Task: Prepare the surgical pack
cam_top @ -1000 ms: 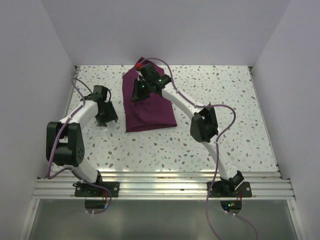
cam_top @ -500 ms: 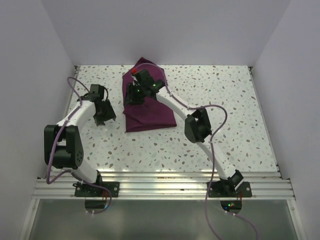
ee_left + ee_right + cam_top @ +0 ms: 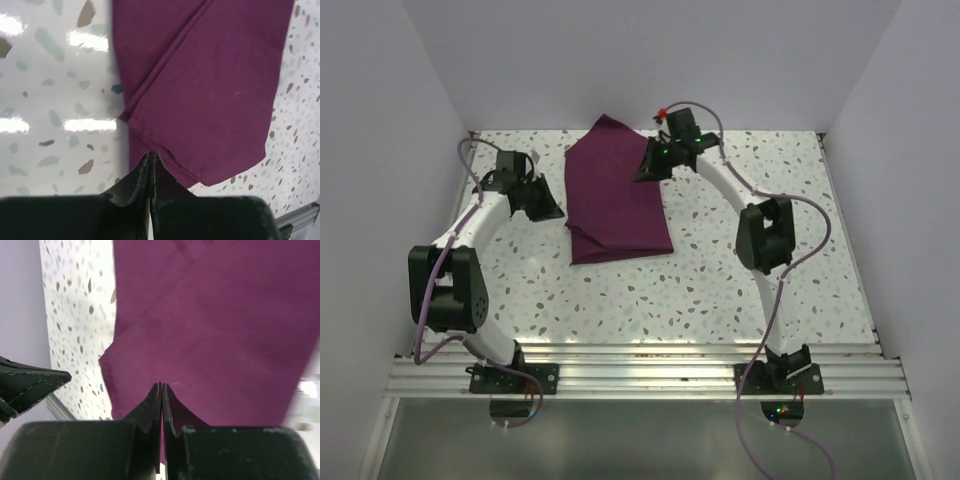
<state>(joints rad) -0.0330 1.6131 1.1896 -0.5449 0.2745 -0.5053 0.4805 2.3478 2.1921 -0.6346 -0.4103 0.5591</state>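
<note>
The surgical pack (image 3: 615,200) is a deep purple fabric sheet lying folded flat on the speckled table, mid-back. My left gripper (image 3: 556,210) is at its left edge. In the left wrist view the jaws (image 3: 150,155) are pressed together above the table by the hem of the pack (image 3: 215,90), and the tips are clear of the fabric. My right gripper (image 3: 644,170) is at the pack's far right edge. In the right wrist view its jaws (image 3: 162,385) are shut, tips over the pack (image 3: 215,325); no fabric shows pinched between them.
Speckled white tabletop (image 3: 770,200) surrounds the pack, with pale walls at the back and both sides. An aluminium rail (image 3: 640,375) carrying both arm bases runs along the near edge. Purple cables loop off each arm.
My right gripper left the pack's left-middle and swung to its far right edge. My left gripper moved farther back, up to the pack's left edge. Both jaws closed.
</note>
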